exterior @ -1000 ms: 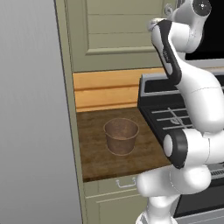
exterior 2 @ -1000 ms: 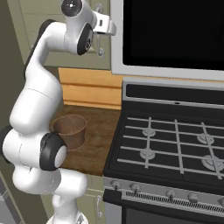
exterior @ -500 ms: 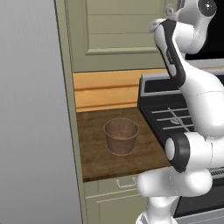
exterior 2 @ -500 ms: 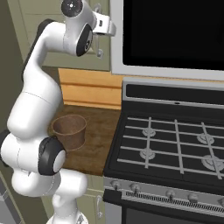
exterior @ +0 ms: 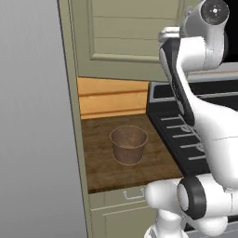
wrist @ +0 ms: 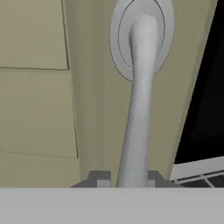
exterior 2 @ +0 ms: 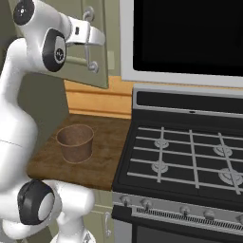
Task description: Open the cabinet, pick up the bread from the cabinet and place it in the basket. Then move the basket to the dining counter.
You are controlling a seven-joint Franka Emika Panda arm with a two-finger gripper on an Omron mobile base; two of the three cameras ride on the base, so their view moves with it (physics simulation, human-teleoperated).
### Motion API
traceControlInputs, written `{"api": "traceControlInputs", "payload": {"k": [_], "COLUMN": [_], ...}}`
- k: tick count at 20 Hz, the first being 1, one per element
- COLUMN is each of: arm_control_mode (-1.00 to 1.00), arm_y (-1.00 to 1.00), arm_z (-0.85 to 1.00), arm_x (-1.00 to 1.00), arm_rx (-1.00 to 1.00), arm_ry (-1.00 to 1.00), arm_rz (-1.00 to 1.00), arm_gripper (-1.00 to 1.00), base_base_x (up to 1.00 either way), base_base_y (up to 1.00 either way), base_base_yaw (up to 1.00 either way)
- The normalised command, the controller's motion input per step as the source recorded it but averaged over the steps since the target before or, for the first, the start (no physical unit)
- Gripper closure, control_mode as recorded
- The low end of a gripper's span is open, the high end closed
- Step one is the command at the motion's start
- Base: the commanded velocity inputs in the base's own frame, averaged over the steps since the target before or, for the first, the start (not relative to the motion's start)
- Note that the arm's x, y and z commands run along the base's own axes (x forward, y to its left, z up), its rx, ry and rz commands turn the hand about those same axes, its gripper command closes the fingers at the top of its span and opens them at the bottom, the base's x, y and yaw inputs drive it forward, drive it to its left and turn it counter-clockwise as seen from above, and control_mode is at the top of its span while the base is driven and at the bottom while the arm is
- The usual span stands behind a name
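Zero readable brand names, labels or writing anywhere, so on to the hand. Taking the pale olive-beige panelled wall cabinet door as the landmark: the two-finger gripper is up against the door's right-hand edge, clenched around the long curved whitish bar handle. From the hand camera the bar runs straight down between the two small dark fingertips, one on each side of it, and ends further along in a round whitish mounting plate fixed to the door face. From the right base camera you can see the gripper at the end of the white arm, sitting on that same bar between its two round mounts, with the door looking swung a little off the wall. Below the cabinet is the short dark wood worktop with the orange plank backsplash behind it, and the round brown woven basket stands upright on that worktop, well below the door and nothing in it that I can see. Right of the cabinet hangs a black-fronted microwave-looking panel, and under that is a black gas stove with grey grates, just beside the worktop. Under the worktop there's a low olive drawer front with a small handle.
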Motion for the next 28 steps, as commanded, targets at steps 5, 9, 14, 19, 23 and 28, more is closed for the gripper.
{"api": "traceControlInputs", "payload": {"k": [5,9,14,19,23,28], "arm_control_mode": [-1.0,-1.0,-1.0,-1.0,-1.0,-1.0], "arm_y": [0.86,0.98,0.48,0.12,0.0,0.06], "arm_z": [0.0,0.0,-0.07,-0.12,-0.03,0.0], "arm_x": [-1.0,-0.98,-0.65,-0.27,-0.29,-0.67], "arm_rx": [-0.16,-0.23,-0.09,0.0,0.0,0.0], "arm_ry": [0.04,0.17,0.16,0.03,-0.09,-0.14], "arm_rz": [-0.19,-0.17,-0.15,-0.08,-0.04,-0.09], "arm_gripper": [1.0,1.0,1.0,-1.0,-1.0,-1.0], "base_base_x": [0.0,0.0,0.0,0.0,0.0,0.0], "base_base_y": [0.0,0.0,0.0,0.0,0.0,0.0], "base_base_yaw": [0.0,0.0,0.0,0.0,0.0,0.0]}}
